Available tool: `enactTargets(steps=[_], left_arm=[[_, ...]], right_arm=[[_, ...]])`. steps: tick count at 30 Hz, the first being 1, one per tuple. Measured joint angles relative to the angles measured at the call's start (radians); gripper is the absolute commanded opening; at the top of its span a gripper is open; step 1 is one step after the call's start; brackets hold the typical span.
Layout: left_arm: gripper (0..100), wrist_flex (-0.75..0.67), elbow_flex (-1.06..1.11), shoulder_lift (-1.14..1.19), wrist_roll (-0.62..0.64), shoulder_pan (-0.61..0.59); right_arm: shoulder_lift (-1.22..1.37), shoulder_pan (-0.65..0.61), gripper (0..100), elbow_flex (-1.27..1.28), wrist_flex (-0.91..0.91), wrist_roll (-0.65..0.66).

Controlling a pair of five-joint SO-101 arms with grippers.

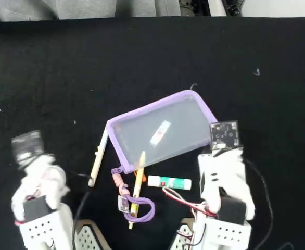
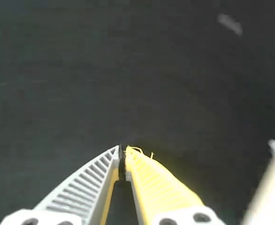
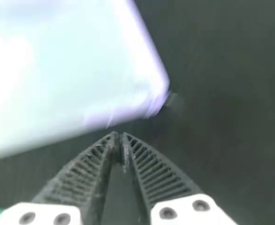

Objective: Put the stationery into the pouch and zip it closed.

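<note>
The left end effector (image 2: 123, 157) and right end effector (image 3: 119, 140) are clenched empty; the mid-frame pouch (image 1: 189, 122) could be shoved by the right one, dislodging the pencil (image 1: 137, 183).

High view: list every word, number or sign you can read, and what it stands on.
None can be read.
Glue stick: green and white label, print too small.
Small item inside the pouch: marks too blurred.
Tag beside the pencil: too small.
</note>
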Motion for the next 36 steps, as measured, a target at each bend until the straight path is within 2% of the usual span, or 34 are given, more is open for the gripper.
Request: enactTargets(steps=[4,7,11,14,19,22,27,31,36], left_arm=[[3,-0.054,0.002,0.0,0.0,-0.295],[3,-0.057,0.002,0.0,0.0,-0.477],[3,-0.057,0.002,0.0,-0.037,-0.641],[3,-0.057,0.002,0.0,-0.13,-0.712],[3,-0.083,0.002,0.0,-0.252,-0.812],[3,-0.133,0.002,0.0,-0.258,-0.867],[3,-0.273,0.002,0.002,-0.264,-0.956],[3,-0.422,0.002,0.002,-0.264,-1.013],[3,-0.589,0.002,0.002,-0.264,-1.017]], right_arm=[[0.0,-0.012,18.1,-0.13,0.0,-0.002],[0.0,-0.075,19.1,-0.23,0.061,-0.002],[0.0,-0.224,19.1,-0.313,0.115,0.0],[0.005,-0.345,19.2,-0.328,0.123,0.0],[0.264,-0.552,19.2,-0.442,0.153,0.0],[0.489,-0.694,19.2,-0.577,0.19,-0.006],[0.873,-0.882,19.1,-0.876,0.288,-0.127],[1.117,-0.957,18.8,-1.06,0.356,-0.157],[1.284,-1.062,19.1,-1.158,0.362,-0.167]])
